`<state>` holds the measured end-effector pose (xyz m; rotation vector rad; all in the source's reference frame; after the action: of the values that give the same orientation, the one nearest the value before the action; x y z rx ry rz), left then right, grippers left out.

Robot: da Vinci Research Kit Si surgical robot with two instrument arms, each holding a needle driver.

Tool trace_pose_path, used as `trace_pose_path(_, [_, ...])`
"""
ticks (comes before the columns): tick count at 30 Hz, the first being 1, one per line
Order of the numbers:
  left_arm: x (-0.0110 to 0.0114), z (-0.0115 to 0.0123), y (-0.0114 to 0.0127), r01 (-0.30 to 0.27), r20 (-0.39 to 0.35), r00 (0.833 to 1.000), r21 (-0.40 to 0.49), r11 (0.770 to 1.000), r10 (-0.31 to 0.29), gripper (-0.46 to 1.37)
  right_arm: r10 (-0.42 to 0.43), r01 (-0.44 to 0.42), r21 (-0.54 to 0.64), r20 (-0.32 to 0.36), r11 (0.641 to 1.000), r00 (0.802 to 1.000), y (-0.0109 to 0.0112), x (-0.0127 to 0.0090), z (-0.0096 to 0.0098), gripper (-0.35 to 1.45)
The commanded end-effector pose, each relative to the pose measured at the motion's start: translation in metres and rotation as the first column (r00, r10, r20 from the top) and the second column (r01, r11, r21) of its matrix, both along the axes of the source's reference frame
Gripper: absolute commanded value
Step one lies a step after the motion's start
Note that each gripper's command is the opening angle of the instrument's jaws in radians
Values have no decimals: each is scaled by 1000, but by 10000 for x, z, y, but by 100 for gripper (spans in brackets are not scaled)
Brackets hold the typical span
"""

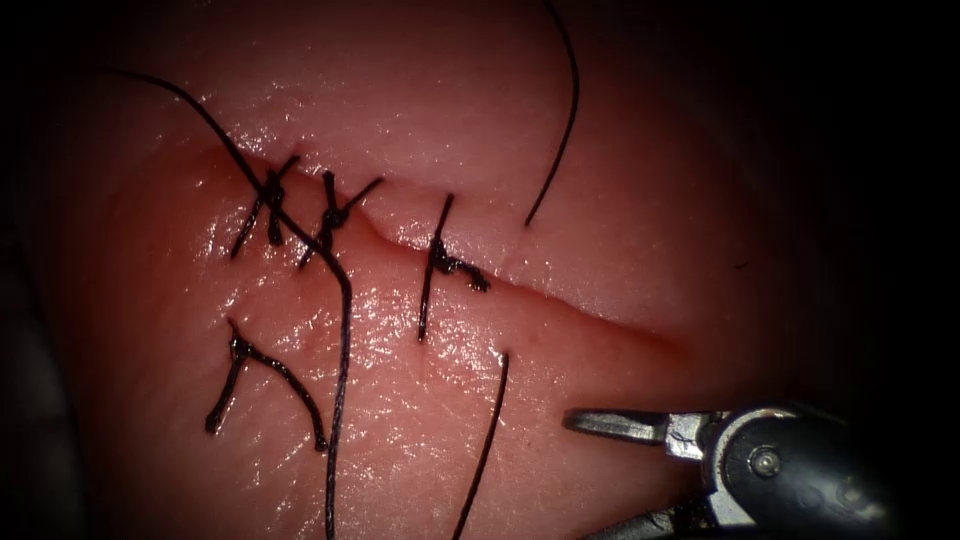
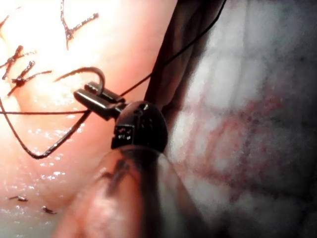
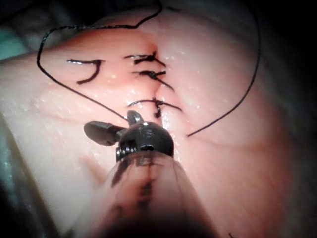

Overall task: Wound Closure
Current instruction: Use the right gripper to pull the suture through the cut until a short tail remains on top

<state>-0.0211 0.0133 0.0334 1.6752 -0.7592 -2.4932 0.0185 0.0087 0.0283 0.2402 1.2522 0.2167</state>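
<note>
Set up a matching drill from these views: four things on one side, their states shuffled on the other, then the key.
Things
1. left tool
2. right tool
3. knotted stitches
4. cut thread piece

States
a. jaws open, holding nothing
b. lies loose on the tissue, left of the cut
c. jaws shut on the needle near one end of its curve; the rest of the curve arcs free over the tissue
d. cross the cut

Pairs: 1-c, 2-a, 3-d, 4-b
</note>
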Motion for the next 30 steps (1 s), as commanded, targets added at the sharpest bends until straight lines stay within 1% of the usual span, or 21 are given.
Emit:
trace_pose_path(1, [-2, 1, -1, -14, 1, 1000, 4, 1000, 14, -35, 2, -2, -30, -11, 1000, 1000, 2, 2, 8, 111])
trace_pose_path(5, [-6, 0, -2, -17, 0, 1000, 5, 1000, 17, -35, 21, -23, -82, -29, 996, 999, 8, 14, 26, 115])
trace_pose_path(7, [-7, 0, -3, -17, 0, 1000, 5, 1000, 17, -35, 24, -27, -98, -28, 995, 999, 9, 21, 33, 118])
trace_pose_path(11, [-7, 0, -3, -16, 0, 1000, 5, 1000, 16, -35, 24, -27, -117, -25, 993, 999, 8, 34, 47, 112])
trace_pose_path(13, [-7, 0, -3, -16, 0, 1000, 5, 1000, 16, -35, 31, -34, -122, -28, 992, 999, 9, 38, 54, 110])
trace_pose_path(14, [-7, 0, -3, -16, 0, 1000, 5, 1000, 16, -35, 31, -34, -122, -28, 992, 999, 9, 38, 54, 110])
trace_pose_path(16, [-7, 0, -3, -16, 0, 1000, 5, 1000, 16, -35, 36, -39, -125, -27, 991, 999, 11, 41, 60, 96])
trace_pose_path(17, [-7, 0, -3, -16, 0, 1000, 5, 1000, 16, -35, 37, -40, -125, -27, 991, 999, 12, 41, 61, 93])
trace_pose_path(18, [-8, 0, -3, -16, -1, 1000, 5, 1000, 16, -35, 38, -41, -126, -26, 991, 999, 12, 42, 63, 68])
trace_pose_path(19, [-8, 0, -3, -15, -1, 1000, 5, 1000, 15, -35, 38, -41, -127, -26, 991, 999, 13, 43, 65, 11])
trace_pose_path(20, [-8, 0, -3, -15, -1, 1000, 5, 1000, 15, -35, 38, -41, -127, -26, 991, 999, 14, 43, 66, -31])
trace_pose_path(21, [-8, 0, -4, -15, -1, 1000, 4, 1000, 15, -35, 36, -39, -133, -26, 990, 999, 14, 43, 67, -35])
trace_pose_path(23, [-8, 0, -4, -15, -1, 1000, 4, 1000, 15, -35, 32, -34, -126, -20, 991, 999, 15, 41, 68, -35])
trace_pose_path(25, [-8, 0, -4, -15, -1, 1000, 4, 1000, 15, -35, 25, -25, -125, -2, 992, 1000, 14, 36, 67, -35])
trace_pose_path(27, [-9, 1, -4, -17, 0, 1000, 4, 1000, 17, -35, 17, -17, -124, 0, 992, 1000, 13, 30, 66, -35])
trace_pose_path(30, [-10, 1, -4, -16, 0, 1000, 4, 1000, 16, -35, -3, 4, -121, 8, 993, 1000, 6, 22, 60, -35])
